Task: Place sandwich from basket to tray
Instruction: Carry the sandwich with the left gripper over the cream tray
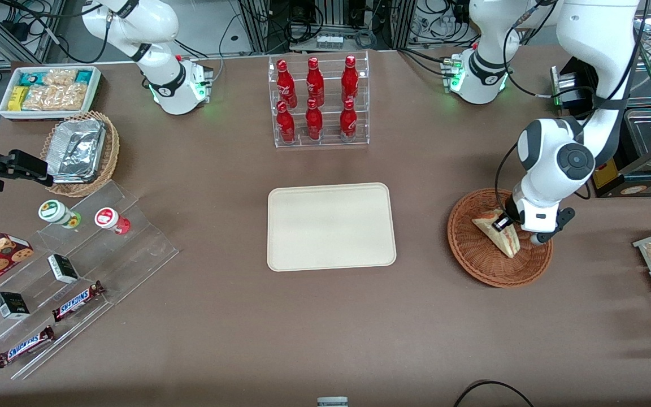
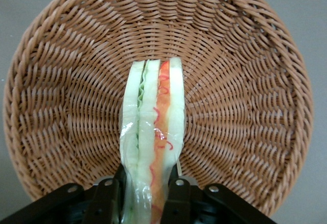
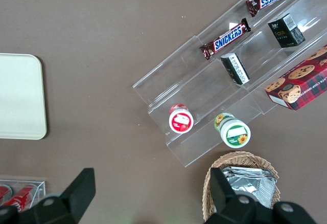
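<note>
One sandwich, wrapped in clear film, sits clamped between both fingers of the left arm's pincer, inside the reddish wicker basket at the working arm's end of the bench. Cream tray lies bare mid-bench, well apart from basket.

Front camera looks down on my whole brown table. My left wrist camera sits close above the reddish-brown woven wicker basket, also in the front view; my gripper is over that basket.
</note>
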Tool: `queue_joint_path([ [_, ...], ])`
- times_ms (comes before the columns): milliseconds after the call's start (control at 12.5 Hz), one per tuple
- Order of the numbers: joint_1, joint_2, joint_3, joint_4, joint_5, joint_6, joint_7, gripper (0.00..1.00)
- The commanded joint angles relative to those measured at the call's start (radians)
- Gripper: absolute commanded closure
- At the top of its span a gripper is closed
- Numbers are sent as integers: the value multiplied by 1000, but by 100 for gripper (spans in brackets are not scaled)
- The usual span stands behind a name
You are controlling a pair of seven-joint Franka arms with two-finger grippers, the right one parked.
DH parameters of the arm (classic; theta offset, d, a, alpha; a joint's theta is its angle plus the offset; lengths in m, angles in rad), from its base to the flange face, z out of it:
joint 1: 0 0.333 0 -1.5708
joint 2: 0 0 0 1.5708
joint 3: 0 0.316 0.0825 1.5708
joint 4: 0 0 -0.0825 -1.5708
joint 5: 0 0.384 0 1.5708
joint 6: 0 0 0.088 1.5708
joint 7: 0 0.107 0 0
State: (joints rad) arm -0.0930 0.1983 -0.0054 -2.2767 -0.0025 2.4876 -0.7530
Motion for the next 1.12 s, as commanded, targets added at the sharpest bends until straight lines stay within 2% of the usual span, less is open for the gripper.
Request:
queue_joint_path([
  [0,-7,-42,-33,93,-7,-181,30,100],
  [319,-7,-30,-138,232,-5,-383,70,100],
  [478,-8,-23,-217,236,-5,-385,70,100],
  [797,-11,82,-388,328,-5,-386,54,100],
  [1036,-127,170,-407,425,8,-388,5,100],
])
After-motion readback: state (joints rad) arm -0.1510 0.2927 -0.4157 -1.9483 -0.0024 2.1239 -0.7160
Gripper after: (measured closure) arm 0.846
